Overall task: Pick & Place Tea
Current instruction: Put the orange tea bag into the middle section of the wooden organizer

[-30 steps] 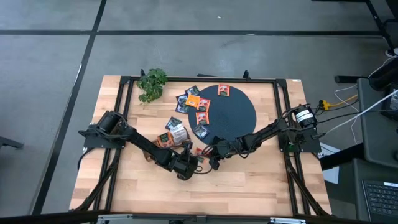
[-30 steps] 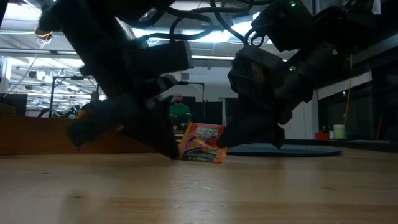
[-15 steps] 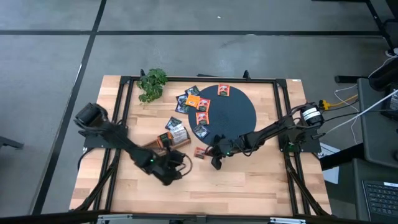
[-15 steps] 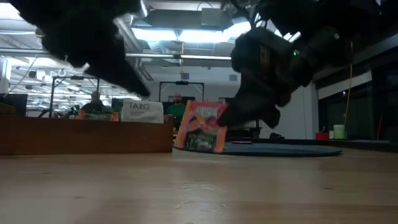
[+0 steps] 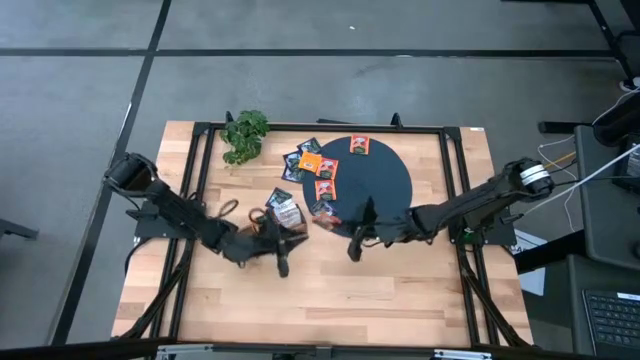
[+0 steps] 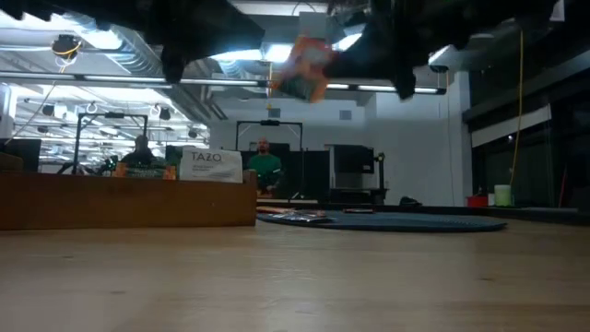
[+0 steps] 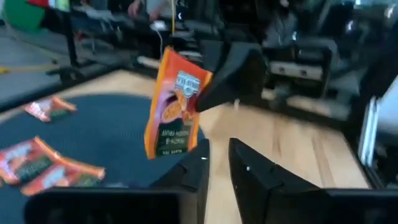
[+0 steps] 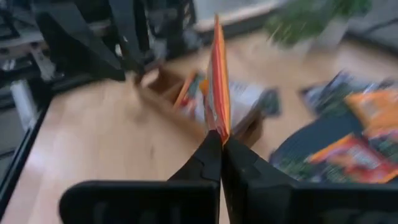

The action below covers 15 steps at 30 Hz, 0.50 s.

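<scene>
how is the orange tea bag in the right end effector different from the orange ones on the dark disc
The held orange sachet hangs upright in the air, pinched at one edge by the right end effector. The orange sachets on the disc lie flat and untouched on the dark disc. They share similar orange packaging.

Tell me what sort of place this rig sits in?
Likely an indoor lab or workshop: bare concrete floor around the table, exposed ceiling lights, and people at workstations behind.

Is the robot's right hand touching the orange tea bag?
Touching. The right wrist view shows the right hand pinching the orange tea bag by its edge, lifted off the table.
</scene>
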Motion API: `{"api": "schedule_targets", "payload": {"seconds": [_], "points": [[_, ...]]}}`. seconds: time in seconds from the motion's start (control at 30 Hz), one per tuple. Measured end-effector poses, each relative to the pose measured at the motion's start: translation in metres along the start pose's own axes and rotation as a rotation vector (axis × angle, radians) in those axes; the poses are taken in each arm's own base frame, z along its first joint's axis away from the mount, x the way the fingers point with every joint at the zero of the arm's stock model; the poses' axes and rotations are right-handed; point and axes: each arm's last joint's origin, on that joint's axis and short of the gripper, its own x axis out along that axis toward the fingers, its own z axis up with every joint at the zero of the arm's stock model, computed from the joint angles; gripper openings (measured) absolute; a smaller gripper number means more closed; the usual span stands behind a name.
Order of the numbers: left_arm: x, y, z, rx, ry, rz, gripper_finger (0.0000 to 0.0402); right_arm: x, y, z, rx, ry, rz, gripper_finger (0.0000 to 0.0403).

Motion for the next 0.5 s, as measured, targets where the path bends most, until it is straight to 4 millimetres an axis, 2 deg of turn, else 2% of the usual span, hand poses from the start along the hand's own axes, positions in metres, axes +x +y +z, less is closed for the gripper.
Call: {"api": "schedule_targets", "payload": {"seconds": [0.2, 0.37, 0.5], "points": [[0.004, 0.021, 0.025, -0.017, -0.094, 0.066, 0.0091, -0.017, -0.002, 0.024, -0.054, -0.138, -0.077, 0.0003], [0.011, 0.029, 0.043, -0.014, -0.194, 0.007, 0.0119, -0.020, 0.000, 0.037, -0.090, -0.244, -0.058, 0.0003], [0.016, 0.034, 0.049, 0.004, -0.225, -0.032, 0.0136, -0.021, 0.002, 0.044, -0.116, -0.307, -0.049, 0.0004]]}}
